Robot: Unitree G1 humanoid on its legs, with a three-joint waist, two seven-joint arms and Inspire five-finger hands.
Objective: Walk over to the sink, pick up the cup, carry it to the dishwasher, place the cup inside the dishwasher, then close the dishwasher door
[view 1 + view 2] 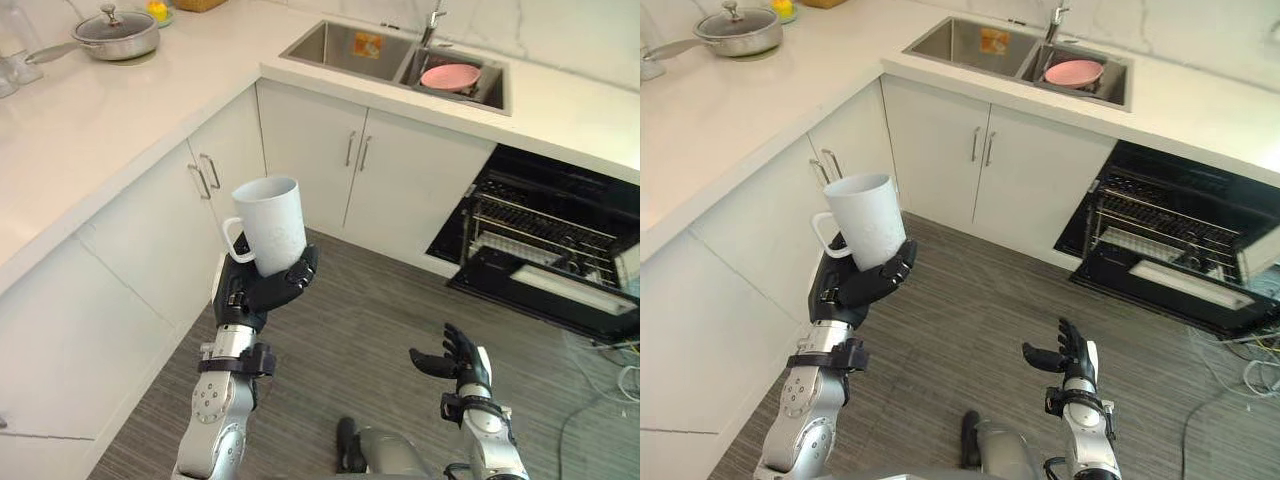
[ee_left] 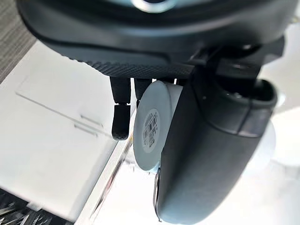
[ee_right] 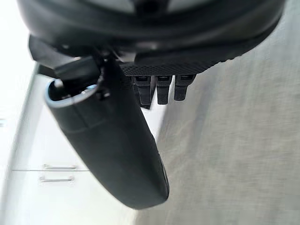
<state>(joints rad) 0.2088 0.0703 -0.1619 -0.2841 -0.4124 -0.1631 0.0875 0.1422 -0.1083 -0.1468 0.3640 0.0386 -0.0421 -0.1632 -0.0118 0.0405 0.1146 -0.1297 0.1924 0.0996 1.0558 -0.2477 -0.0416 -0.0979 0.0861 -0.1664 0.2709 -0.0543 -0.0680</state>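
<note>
A white cup with a handle stands upright in my left hand, whose fingers and thumb curl round its lower part; it is held in the air in front of the corner cabinets. The left wrist view shows the cup's round base between thumb and fingers. My right hand hangs low over the floor with relaxed fingers, holding nothing. The dishwasher stands to the right with its door folded down and a wire rack showing inside. The steel sink lies in the counter at the back.
A pink bowl sits in the sink's right basin. A lidded pan rests on the left counter. White cabinet doors run below the counters. Grey wood floor stretches between me and the dishwasher.
</note>
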